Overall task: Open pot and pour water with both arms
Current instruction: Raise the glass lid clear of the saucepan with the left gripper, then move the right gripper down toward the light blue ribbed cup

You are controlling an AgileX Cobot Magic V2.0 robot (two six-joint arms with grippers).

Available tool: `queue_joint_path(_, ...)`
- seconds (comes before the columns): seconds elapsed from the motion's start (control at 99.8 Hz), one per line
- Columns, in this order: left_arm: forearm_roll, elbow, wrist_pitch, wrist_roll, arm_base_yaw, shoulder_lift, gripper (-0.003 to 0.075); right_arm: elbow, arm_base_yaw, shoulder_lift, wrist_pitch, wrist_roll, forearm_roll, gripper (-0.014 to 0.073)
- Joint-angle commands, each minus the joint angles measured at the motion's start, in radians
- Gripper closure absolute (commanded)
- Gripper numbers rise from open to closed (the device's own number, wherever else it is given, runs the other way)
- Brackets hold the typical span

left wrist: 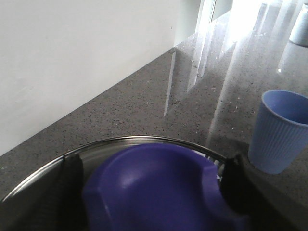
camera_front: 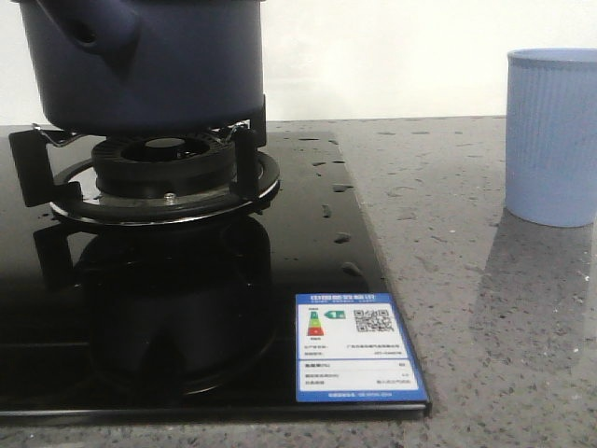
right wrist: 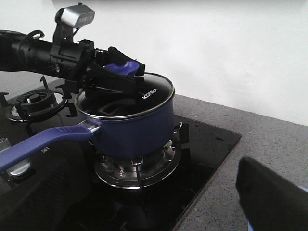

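Note:
The dark navy pot (camera_front: 159, 65) stands on the gas burner (camera_front: 163, 173) at the far left; it also shows in the right wrist view (right wrist: 134, 127), with its long blue handle (right wrist: 43, 144). Its glass lid (right wrist: 144, 94) lies on it. My left gripper (right wrist: 120, 67) is over the lid, its fingers (left wrist: 70, 185) closed on either side of the blue lid knob (left wrist: 159, 187). My right gripper (right wrist: 154, 211) is open and empty, near the hob's right edge, apart from the pot. Neither gripper shows in the front view.
A light blue ribbed cup (camera_front: 552, 135) stands upright on the grey counter to the right of the black glass hob (camera_front: 326, 233); it also shows in the left wrist view (left wrist: 279, 130). A second burner (right wrist: 36, 101) lies beyond the pot. The white wall runs behind.

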Motion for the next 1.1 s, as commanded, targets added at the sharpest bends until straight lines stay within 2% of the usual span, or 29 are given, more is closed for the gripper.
queue_joint_path(0.0, -0.089, -0.031, 0.018, -0.001, -0.005, -0.023, 0.0246, -0.038, 0.002, 0.014, -0.043, -0.009, 0.030, -0.0030)
queue_joint_path(0.301, -0.133, -0.031, 0.020, -0.001, -0.005, -0.025, 0.0449, -0.038, 0.002, 0.014, -0.045, -0.009, 0.030, -0.0030)
queue_joint_path(0.431, -0.215, -0.037, 0.020, 0.001, 0.003, -0.036, 0.0451, -0.038, 0.002, 0.014, -0.088, -0.009, 0.007, -0.0030)
queue_joint_path(0.561, -0.259, -0.042, 0.023, 0.001, 0.028, -0.079, 0.0451, -0.038, 0.002, 0.014, -0.195, -0.009, -0.045, -0.0030)
queue_joint_path(0.772, -0.257, -0.042, 0.025, -0.022, 0.081, -0.203, 0.0451, -0.038, -0.005, 0.014, -0.358, -0.009, -0.236, -0.0030)
queue_joint_path(0.872, -0.255, -0.042, 0.022, -0.070, 0.106, -0.263, 0.0451, -0.031, -0.024, 0.014, -0.355, 0.010, -0.362, -0.0030)
queue_joint_path(1.093, -0.189, -0.042, 0.016, -0.110, 0.119, -0.376, 0.0451, 0.086, -0.063, 0.014, -0.340, 0.128, -0.407, -0.0030)
